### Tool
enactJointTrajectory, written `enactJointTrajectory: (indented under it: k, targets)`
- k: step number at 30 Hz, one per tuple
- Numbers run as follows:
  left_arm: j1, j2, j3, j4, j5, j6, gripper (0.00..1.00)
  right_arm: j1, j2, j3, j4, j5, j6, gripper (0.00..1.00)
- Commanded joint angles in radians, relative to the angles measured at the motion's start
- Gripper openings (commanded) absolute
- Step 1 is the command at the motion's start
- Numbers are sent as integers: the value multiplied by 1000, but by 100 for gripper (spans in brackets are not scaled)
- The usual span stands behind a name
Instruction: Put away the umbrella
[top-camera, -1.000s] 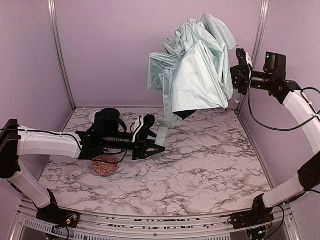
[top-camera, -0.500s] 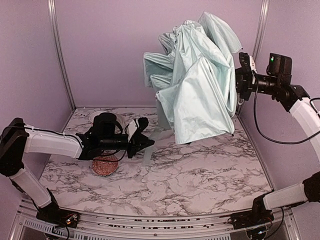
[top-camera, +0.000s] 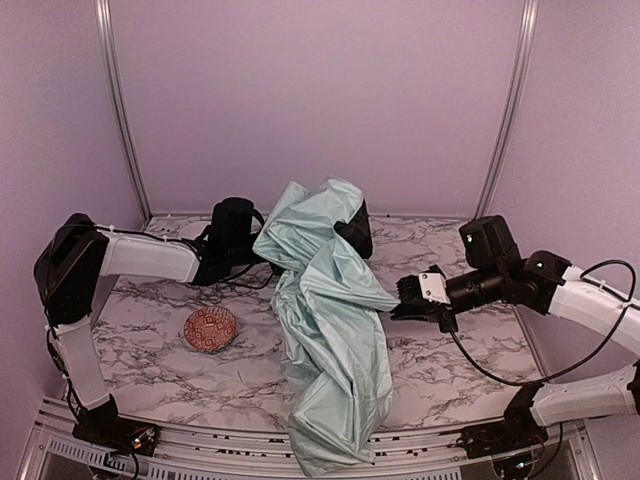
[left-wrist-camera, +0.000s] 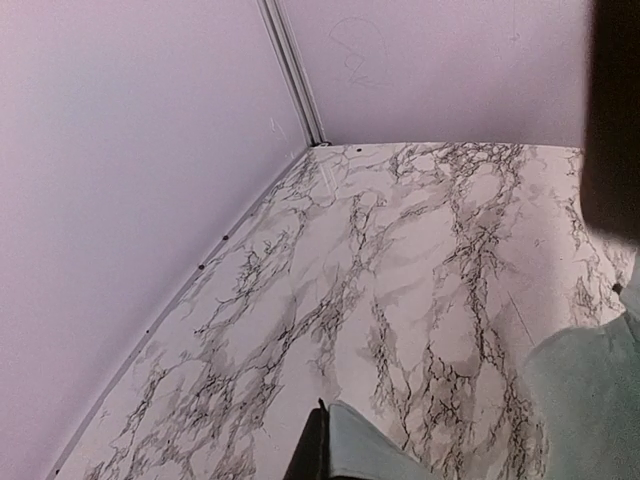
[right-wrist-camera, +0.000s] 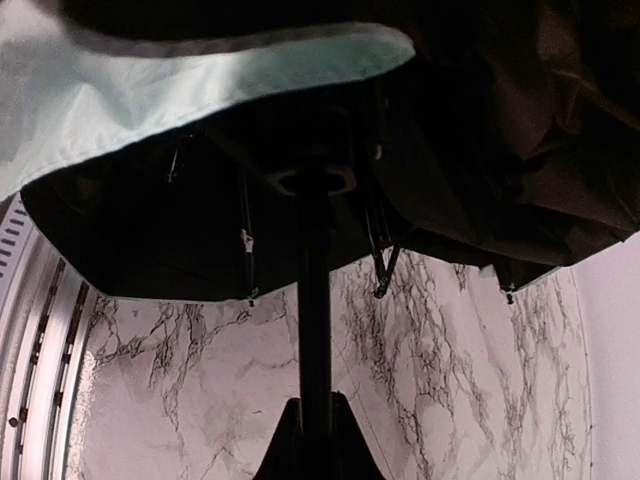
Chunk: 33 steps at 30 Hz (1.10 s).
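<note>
**Step in hand: gathering the canopy round the shaft**

Position. The umbrella (top-camera: 330, 330) is held up above the marble-patterned table (top-camera: 470, 370), just beside the small patterned bowl (top-camera: 210, 328). It runs from behind the bowl down past the near table edge.

End effectors. The right gripper (top-camera: 400, 302), on the side of the umbrella away from the bowl, is clamped on the thin black shaft (right-wrist-camera: 312, 300). In the right wrist view the shaft runs straight up between the fingers to the rib hub. The left gripper (left-wrist-camera: 322, 450), behind the bowl at the umbrella's far end, is fully closed. Mint fabric lies at its tip, but the views do not show whether it pinches that fabric.

Procedure.
1. Hold the shaft firmly with the right gripper as the fixed axis.
2. Confirm that the left gripper has fabric before pulling.
3. Draw the loose folds toward the shaft, away from the bowl.
4. Lift the overhanging end back over the table first, as it hangs loose.

Materials. The outer fabric is pale mint, thin and slippery-looking, and falls in long soft folds. The lining (right-wrist-camera: 500, 150) is matt black. The ribs (right-wrist-camera: 380, 260) are slender and jointed, and likely to snag.
</note>
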Motion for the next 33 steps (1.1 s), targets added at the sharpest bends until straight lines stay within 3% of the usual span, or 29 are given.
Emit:
enactJointTrajectory:
  k: [1, 5, 11, 22, 27, 31, 33]
  targets:
    - [29, 60, 77, 14, 6, 48, 0, 86, -76, -145, 189, 150, -48, 0]
    - [28, 106, 129, 14, -7, 65, 0, 147, -6, -214, 233, 263, -119, 0]
    - [27, 164, 159, 14, -31, 104, 0, 154, 87, -275, 294, 294, -175, 0]
    - [14, 170, 213, 14, -42, 133, 0, 163, 118, -222, 245, 358, -239, 0]
    - [14, 204, 193, 15, -79, 123, 0, 164, 185, -252, 289, 313, -199, 0]
    - [14, 241, 211, 24, -129, 106, 0, 162, 248, -281, 342, 369, -190, 0]
    - [14, 269, 235, 31, -178, 81, 8, 157, 278, -292, 373, 411, -187, 0]
